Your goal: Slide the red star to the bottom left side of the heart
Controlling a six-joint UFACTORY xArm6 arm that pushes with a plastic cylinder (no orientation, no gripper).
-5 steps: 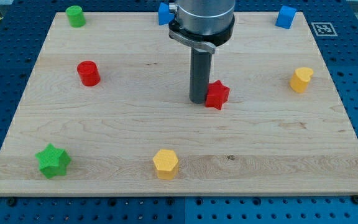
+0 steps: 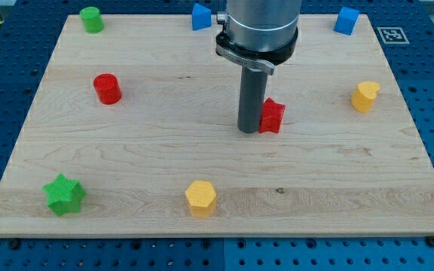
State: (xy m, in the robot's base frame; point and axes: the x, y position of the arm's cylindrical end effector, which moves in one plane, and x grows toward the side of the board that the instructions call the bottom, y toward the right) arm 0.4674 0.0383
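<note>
The red star (image 2: 272, 117) lies near the board's middle, right of centre. My tip (image 2: 248, 129) stands right against the star's left side, touching it. The yellow heart (image 2: 365, 96) sits at the view's right, well to the right of the star and slightly higher. The rod partly hides the star's left edge.
On the wooden board (image 2: 126, 173) also lie a red cylinder (image 2: 107, 88) at left, a green cylinder (image 2: 91, 19) top left, a green star (image 2: 64, 194) bottom left, a yellow hexagon (image 2: 200, 198) at bottom, a blue block (image 2: 200, 16) at top and a blue cube (image 2: 346, 20) top right.
My tip has moved right and slightly down, pushing the red star a little to the right toward the heart.
</note>
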